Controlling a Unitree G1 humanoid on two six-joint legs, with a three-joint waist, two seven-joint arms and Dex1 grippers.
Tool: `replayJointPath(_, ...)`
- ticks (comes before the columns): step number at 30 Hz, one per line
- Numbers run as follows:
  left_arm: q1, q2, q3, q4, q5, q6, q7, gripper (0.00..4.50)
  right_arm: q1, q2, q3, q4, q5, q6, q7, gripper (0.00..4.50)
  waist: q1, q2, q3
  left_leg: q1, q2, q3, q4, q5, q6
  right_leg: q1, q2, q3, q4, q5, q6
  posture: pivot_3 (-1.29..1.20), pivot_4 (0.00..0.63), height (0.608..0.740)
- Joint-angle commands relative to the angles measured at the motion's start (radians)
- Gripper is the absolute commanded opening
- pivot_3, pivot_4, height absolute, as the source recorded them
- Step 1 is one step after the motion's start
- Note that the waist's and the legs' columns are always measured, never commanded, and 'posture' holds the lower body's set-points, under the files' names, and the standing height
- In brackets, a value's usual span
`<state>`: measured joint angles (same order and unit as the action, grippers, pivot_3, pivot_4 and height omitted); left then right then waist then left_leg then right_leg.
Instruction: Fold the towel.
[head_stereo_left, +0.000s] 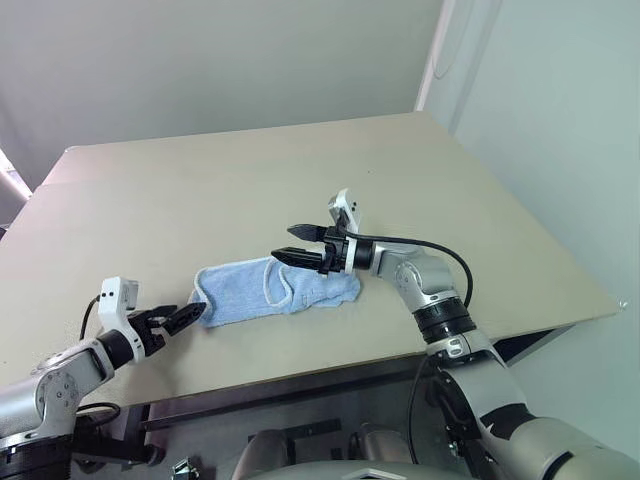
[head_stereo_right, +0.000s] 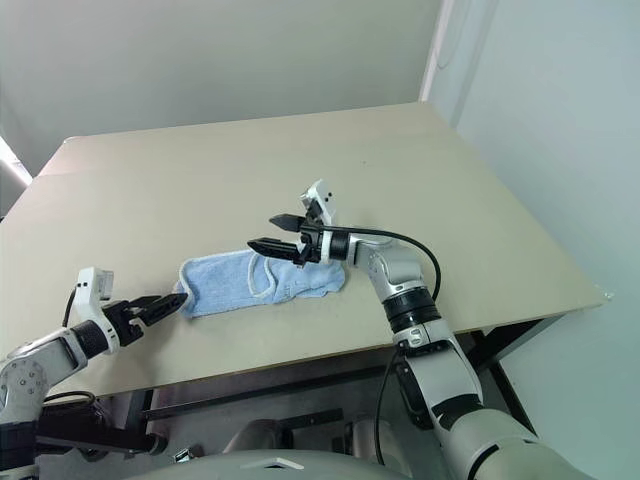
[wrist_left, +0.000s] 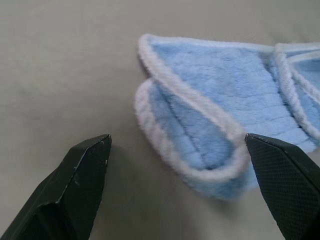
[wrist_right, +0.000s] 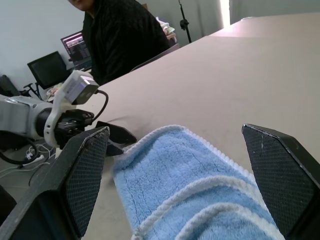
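Towel lying folded into a long strip on the table, near the front edge, whitish border showing along the folds. Left gripper low at the towel's left end, fingers spread, nothing held. Right gripper raised above the towel's middle, pointing left, fingers spread, empty. Person in dark clothes beyond the table, beside monitors.

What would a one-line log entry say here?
towel: folded strip, flat on table | left gripper: open, at towel's end | right gripper: open, above towel | nothing held
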<state>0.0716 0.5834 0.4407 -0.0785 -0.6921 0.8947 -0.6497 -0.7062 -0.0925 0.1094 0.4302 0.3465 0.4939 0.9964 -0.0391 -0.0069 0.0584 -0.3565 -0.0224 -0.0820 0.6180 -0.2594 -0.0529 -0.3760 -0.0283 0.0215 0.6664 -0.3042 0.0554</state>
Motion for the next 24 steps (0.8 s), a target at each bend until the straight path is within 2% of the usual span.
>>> replayJointPath(1,0.022,-0.006,0.022,-0.040,-0.063,0.047,-0.011,4.50,-0.008,0.003,-0.009,-0.050,0.018,-0.020,-0.001,4.45,-0.003,0.000,0.000,0.000,0.000,0.000,0.000,0.000,0.000,0.000,0.000,0.000,0.000,0.000,0.000,0.00,0.000,0.740)
replayJointPath(12,0.025,-0.030,0.006,-0.038,-0.071,0.060,0.038,4.50,-0.038,0.014,-0.007,0.016,-0.006,-0.061,-0.027,4.45,-0.002,0.000,0.000,0.001,0.000,0.000,0.000,0.000,0.000,0.000,0.000,0.000,0.000,0.000,0.000,0.00,0.000,0.740)
replayJointPath(15,0.024,-0.033,0.018,-0.027,-0.082,0.060,0.045,3.91,-0.044,0.013,-0.010,0.035,-0.014,-0.073,-0.040,4.50,-0.003,0.000,0.000,0.001,0.000,0.000,0.000,0.000,0.000,0.000,0.001,0.000,0.000,0.000,0.000,0.00,0.000,0.740)
replayJointPath(24,0.013,-0.015,0.037,-0.020,-0.094,0.049,0.024,0.62,-0.064,0.012,-0.011,0.098,-0.045,-0.107,-0.098,4.50,-0.005,0.000,0.000,0.000,0.001,0.000,-0.001,0.000,0.000,-0.001,0.001,0.000,0.000,0.000,0.000,0.00,0.000,0.740)
